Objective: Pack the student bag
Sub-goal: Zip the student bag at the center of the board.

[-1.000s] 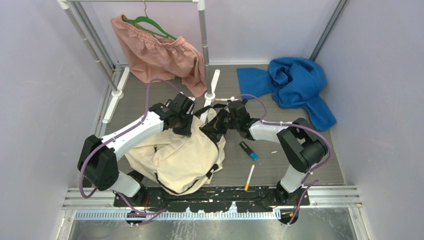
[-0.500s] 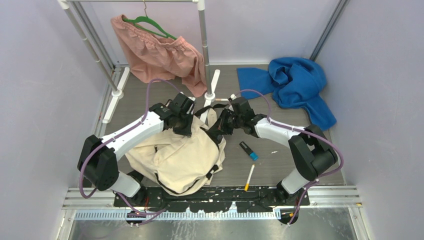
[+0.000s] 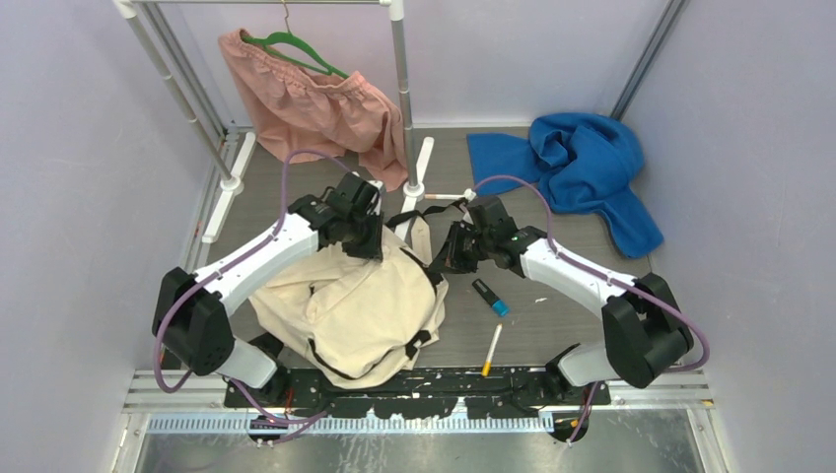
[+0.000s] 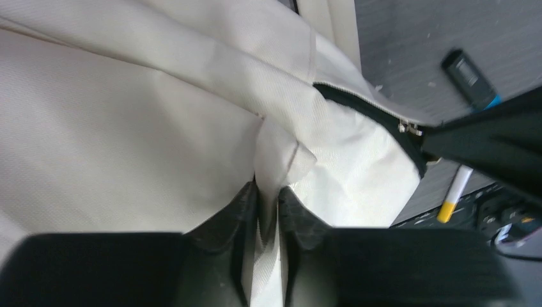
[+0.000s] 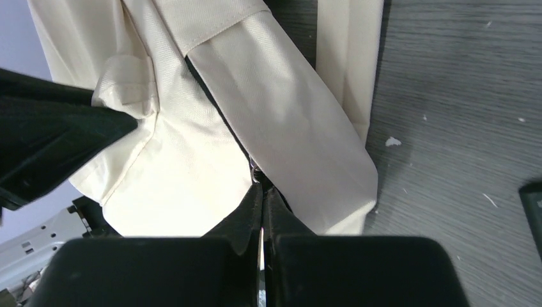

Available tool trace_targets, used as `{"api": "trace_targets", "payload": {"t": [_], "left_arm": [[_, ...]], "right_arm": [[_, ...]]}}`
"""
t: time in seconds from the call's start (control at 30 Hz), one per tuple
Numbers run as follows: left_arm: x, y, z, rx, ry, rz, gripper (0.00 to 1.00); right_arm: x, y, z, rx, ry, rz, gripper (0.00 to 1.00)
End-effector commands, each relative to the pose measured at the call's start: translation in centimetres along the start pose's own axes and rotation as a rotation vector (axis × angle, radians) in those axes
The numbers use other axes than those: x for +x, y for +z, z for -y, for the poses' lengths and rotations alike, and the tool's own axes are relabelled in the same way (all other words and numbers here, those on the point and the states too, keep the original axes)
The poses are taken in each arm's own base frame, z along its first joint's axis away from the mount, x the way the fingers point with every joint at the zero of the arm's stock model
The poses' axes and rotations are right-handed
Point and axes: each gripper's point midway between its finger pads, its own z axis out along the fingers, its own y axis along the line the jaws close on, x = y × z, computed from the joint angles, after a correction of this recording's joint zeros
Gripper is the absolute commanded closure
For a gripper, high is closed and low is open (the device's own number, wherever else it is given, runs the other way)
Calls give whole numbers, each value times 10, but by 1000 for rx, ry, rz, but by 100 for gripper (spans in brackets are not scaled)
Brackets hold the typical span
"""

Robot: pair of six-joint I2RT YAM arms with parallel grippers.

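Top external: student bag (image 3: 345, 310) slumped on table (image 3: 552, 325) at near edge, between both arms; left gripper (image 4: 267, 197) opening around a cream fabric fold, right gripper (image 5: 262, 192) pinched onto the bag's black zipper line.

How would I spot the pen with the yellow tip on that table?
Find the large cream fabric backpack in the middle of the grey table. Just right of it, towards the front edge, lie two small things. The slim white pen with a yellow tip is the longer, nearer one; the stubby black marker with a blue end lies farther back.
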Motion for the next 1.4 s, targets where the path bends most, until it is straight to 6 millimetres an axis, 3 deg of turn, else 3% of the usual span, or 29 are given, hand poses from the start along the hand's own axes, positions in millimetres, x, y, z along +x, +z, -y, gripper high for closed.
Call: {"api": "trace_targets", "payload": {"t": [0.0, 0.07, 0.1, 0.23, 0.57, 0.77, 0.93, 1.07, 1.37], "left_arm": [[-33, -6, 17, 56, -33, 63, 62], [-37, -5, 28, 108, -47, 60, 40], [-38, -3, 36, 143, -63, 57, 35], [-40, 5, 53, 201, -49, 62, 30], [-49, 27, 76, 239, -108, 19, 33], [-44, 38, 92, 294, -115, -27, 44], [-49, 24, 107, 279, -104, 34, 54], [-58, 4, 101, 145, -111, 132, 55], [-51, -18, 43, -302, -356, 120, 62]], "right_arm": [[-6, -20, -7, 16, -58, 28, 99], [-8, -24, -10, 9, -59, 44, 99], [-9, -26, -11, 6, -63, 55, 99], [-12, -28, -14, 2, -73, 65, 99], [-12, -26, -12, 7, -66, 71, 99], [-13, -25, -13, 0, -61, 71, 99], [-14, -25, -15, -4, -63, 71, 99], [-14, -26, -15, -4, -65, 72, 99], [-11, -24, -13, -4, -61, 62, 99]]}}
